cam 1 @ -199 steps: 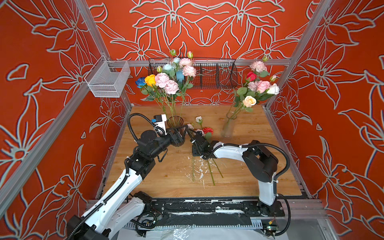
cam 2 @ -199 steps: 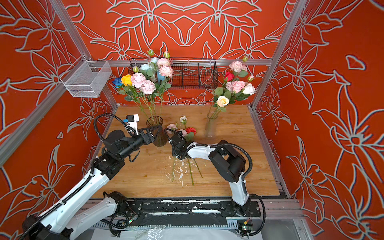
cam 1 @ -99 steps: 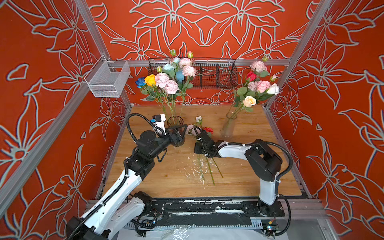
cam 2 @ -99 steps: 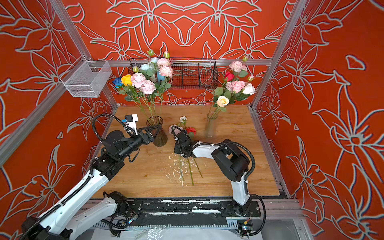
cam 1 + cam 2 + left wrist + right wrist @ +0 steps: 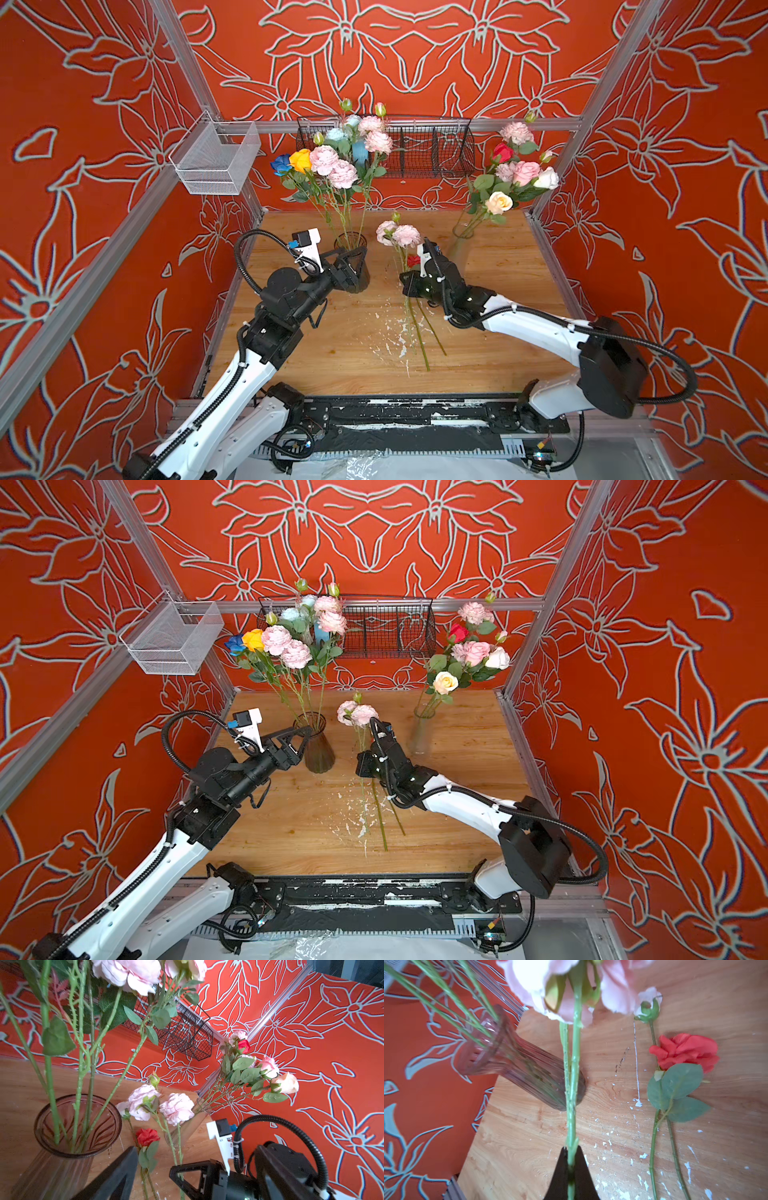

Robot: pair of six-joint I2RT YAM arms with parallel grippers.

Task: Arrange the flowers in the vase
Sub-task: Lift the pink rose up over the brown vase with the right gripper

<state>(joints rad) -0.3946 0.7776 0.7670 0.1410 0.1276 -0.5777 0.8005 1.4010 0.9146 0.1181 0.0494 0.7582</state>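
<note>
Red wallpaper with grey-outlined blossoms closes in a wooden tabletop (image 5: 498, 332) flecked with white paint. On it a brown glass vase (image 5: 319, 754) and a clear glass vase (image 5: 420, 733) stand well apart, each already holding a bunch of stems. Between them the right gripper (image 5: 571, 1153) is pinched tight on the green stem of a pink peony spray (image 5: 399, 235), with its blooms raised off the wood toward the back wall. A red rose (image 5: 685, 1051) lies flat on the table just beside it, along with another thin stem. The left gripper (image 5: 303, 741) is spread wide at the neck of the brown vase and carries nothing; whether it touches the glass cannot be told. The spray looks light but top-heavy, with several full heads on one slim stem, so it will likely droop or twist in a two-finger pinch. The stem seems springy rather than rigid, and smooth enough to slip. A hold partway up the stem, below the leaves, looks best, leaving enough bare stem below to thread into a vase mouth. Both vases are glass and crowded, so a sideways push on the stems could tip them.
</note>
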